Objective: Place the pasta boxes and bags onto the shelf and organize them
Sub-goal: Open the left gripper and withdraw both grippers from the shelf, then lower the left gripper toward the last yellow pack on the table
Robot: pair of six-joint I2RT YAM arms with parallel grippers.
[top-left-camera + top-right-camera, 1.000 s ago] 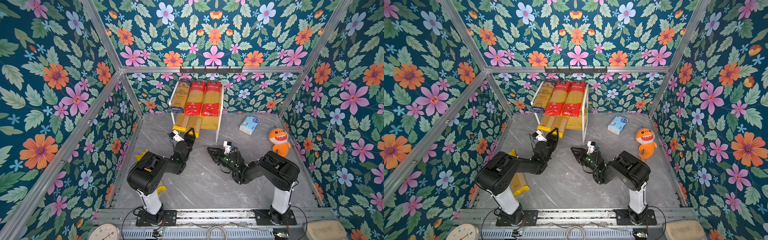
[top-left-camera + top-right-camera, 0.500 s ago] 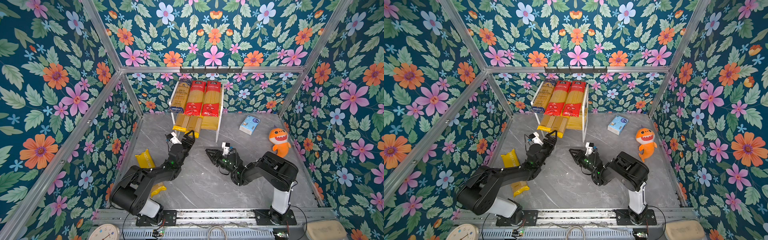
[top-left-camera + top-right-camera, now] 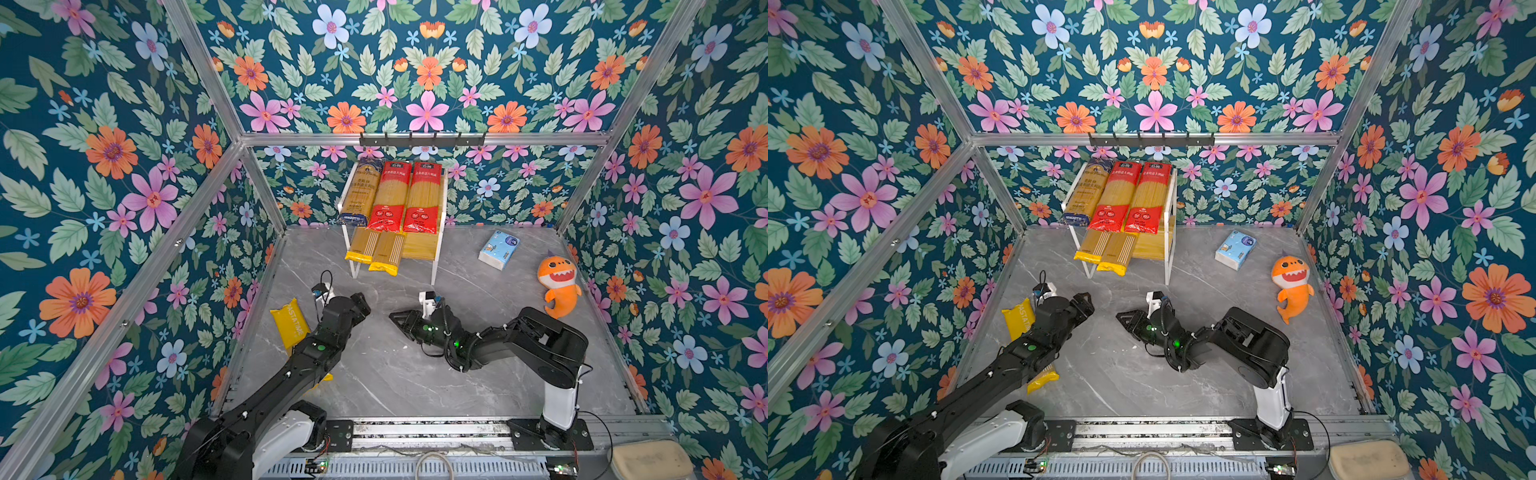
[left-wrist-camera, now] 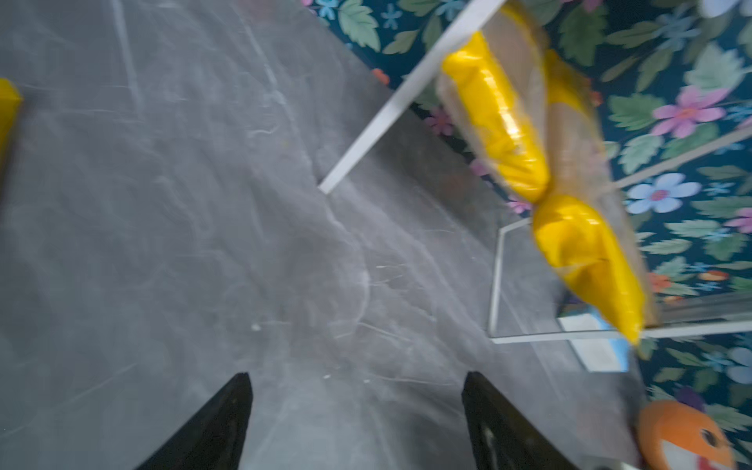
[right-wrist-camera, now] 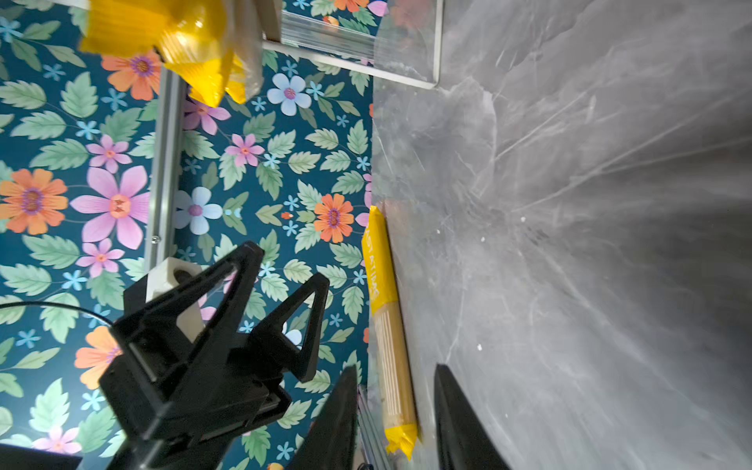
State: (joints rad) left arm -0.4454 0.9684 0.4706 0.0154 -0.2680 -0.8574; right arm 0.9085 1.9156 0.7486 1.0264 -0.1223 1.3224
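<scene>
Left gripper [image 4: 356, 374] wide, empty | right gripper [image 5: 395, 367] narrow, empty | I should pinch the long yellow plastic spaghetti pack [image 3: 291, 322], 8 o'clock, mid-length | goal: white-framed wooden shelf [image 3: 419, 248], 12 o'clock.

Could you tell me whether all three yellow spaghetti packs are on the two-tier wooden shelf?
No, one yellow spaghetti pack lies on the grey table, off the shelf.
</scene>
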